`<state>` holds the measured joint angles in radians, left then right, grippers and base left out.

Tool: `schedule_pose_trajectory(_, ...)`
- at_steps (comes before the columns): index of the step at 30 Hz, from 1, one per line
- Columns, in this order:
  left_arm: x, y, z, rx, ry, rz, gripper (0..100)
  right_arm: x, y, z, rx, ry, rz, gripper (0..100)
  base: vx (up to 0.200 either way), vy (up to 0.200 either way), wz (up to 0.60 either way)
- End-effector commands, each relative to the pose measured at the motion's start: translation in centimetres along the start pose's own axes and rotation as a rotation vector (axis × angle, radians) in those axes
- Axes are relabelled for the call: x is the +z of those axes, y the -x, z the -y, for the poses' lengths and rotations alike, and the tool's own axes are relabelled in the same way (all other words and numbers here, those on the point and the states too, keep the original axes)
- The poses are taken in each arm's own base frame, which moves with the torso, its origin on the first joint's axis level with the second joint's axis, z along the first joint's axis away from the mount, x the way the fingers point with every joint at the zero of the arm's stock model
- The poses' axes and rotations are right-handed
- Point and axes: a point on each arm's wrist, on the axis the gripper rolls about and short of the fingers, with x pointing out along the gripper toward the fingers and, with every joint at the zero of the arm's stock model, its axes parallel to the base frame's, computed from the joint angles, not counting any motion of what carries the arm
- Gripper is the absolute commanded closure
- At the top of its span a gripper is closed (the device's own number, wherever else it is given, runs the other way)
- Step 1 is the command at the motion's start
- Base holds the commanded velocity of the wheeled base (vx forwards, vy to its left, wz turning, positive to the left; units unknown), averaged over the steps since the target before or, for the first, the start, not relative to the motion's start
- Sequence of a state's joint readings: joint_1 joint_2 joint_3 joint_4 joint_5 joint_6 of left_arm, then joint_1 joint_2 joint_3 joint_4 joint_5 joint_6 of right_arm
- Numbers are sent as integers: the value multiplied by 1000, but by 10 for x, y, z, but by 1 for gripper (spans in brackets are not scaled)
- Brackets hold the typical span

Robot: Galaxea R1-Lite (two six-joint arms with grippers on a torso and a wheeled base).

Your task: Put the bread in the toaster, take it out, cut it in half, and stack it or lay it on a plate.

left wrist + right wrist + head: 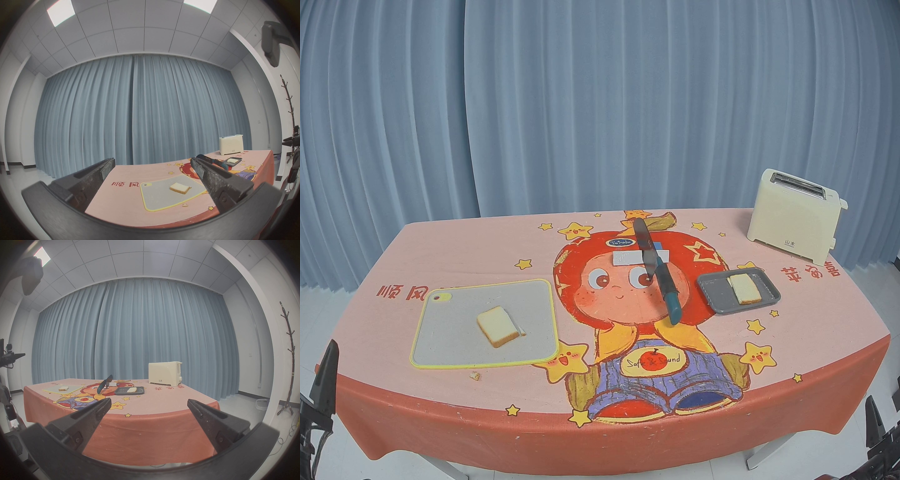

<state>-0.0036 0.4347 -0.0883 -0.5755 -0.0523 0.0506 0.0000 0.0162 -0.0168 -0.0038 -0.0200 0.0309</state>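
Pink cloth [456, 250], printed with a cartoon child and yellow stars, covers the table; behind it a pleated blue-grey curtain [600, 94] closes off the room, and a white tiled ceiling [143, 28] shows overhead.

Now the arms: we see both held low, off the near edge of the table. The left gripper [152, 162] sits at the near left corner, its jaws spread wide with nothing between them; the right gripper [149, 402] sits off the near right corner, equally wide and holding nothing.

On to the bread: a cut bread piece [497, 325] lies flat on a yellow-rimmed grey cutting board [450, 325] on the left side, well apart from the left gripper, and a small crumb [475, 375] sits just off the board's near edge. A second bread piece [745, 288] rests in a dark grey rectangular tray [712, 294] on the right, well apart from the right gripper.

Between board and tray, a dark-bladed knife with a teal handle [659, 275] leans across a small white block [625, 258]; a cream toaster [794, 219] stands at the far right corner.
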Motion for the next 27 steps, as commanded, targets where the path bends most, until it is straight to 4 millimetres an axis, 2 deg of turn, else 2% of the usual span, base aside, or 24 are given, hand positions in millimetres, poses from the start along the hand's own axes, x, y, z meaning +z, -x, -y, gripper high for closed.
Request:
schedule_pose_trajectory(1, 15, -30, -1, -51, 9, -137, 0, -5, 0, 0, 0, 0, 0, 0, 0, 0, 0)
schedule_pose_trajectory(7, 27, -29, 0, -78, 4, -272, 0, -5, 0, 0, 0, 0, 0, 0, 0, 0, 0)
schedule_pose_trajectory(16, 37, -29, -1, -99, -3, -325, 0, -5, 0, 0, 0, 0, 0, 0, 0, 0, 0)
schedule_pose_trajectory(27, 45, -49, -1, -99, 8, -379, 0, -5, 0, 0, 0, 0, 0, 0, 0, 0, 0)
